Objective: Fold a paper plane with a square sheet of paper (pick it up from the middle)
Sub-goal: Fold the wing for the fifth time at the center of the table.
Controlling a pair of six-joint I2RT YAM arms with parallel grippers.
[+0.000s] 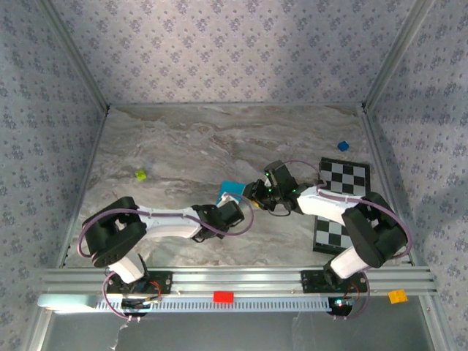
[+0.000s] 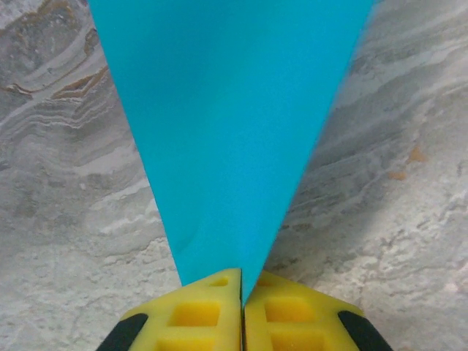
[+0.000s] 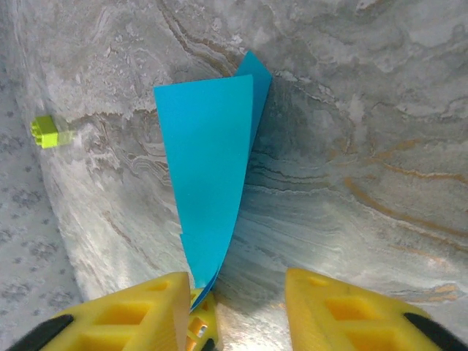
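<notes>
The square sheet of paper [image 2: 227,131] is bright cyan-blue and folded into a slim pointed dart shape with two layers. My left gripper [image 2: 242,281] is shut on its narrow tip, and the wide end fans away over the marble table. Seen from above, the paper [image 1: 230,189] sits mid-table between both grippers, with the left gripper [image 1: 232,207] just near of it. My right gripper [image 3: 238,281] is open. The paper [image 3: 208,168] runs past its left finger, whose inner face stands right beside the tip, while the right finger is well clear. The right gripper [image 1: 252,194] faces the paper from the right.
A small lime-green cube [image 1: 140,175] lies to the left, also in the right wrist view [image 3: 45,131]. A black-and-white checkered board [image 1: 344,179] lies at the right under the right arm, with a tiny blue cube [image 1: 343,146] behind it. Patterned walls enclose the table.
</notes>
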